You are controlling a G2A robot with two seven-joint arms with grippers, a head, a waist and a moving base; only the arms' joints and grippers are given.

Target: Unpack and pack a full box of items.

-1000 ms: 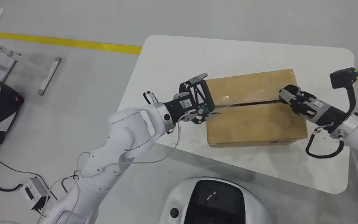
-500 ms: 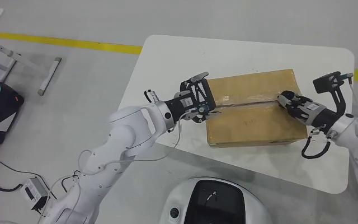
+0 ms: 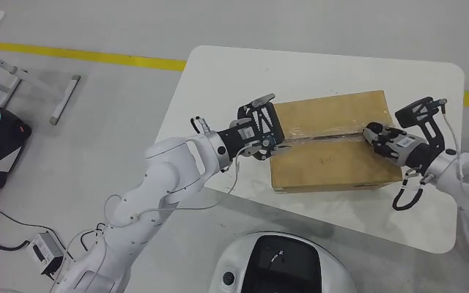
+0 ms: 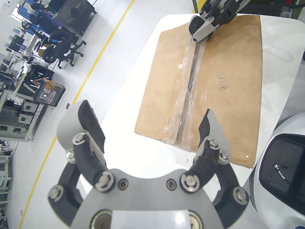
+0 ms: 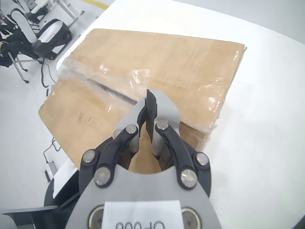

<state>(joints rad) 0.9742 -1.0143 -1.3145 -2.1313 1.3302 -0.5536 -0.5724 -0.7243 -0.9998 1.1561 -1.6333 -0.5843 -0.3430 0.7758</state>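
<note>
From my station I see the cardboard box (image 3: 333,143) lying flat on the white table (image 3: 220,80), its flaps down and a strip of clear tape (image 5: 140,79) running along the centre seam (image 4: 190,84). The left gripper (image 3: 277,122) sits at the box's short end nearest the table's left edge, and in its own wrist view (image 4: 150,122) the fingers (image 4: 91,125) are spread wide apart, holding nothing, with the seam's end lying between them a little farther off. The right gripper (image 3: 368,135) is over the opposite end of the seam, low over the box top. In its wrist view (image 5: 148,101) the two pads are pressed together, and a crinkled flap of the tape stands up off the cardboard right at their tips, so as far as I can judge it is pinching that flap. The rest of the tape lies wrinkled along the seam, and more of it wraps over the box's short end. A yellow line (image 3: 88,55) crosses the floor beyond the table.
</note>
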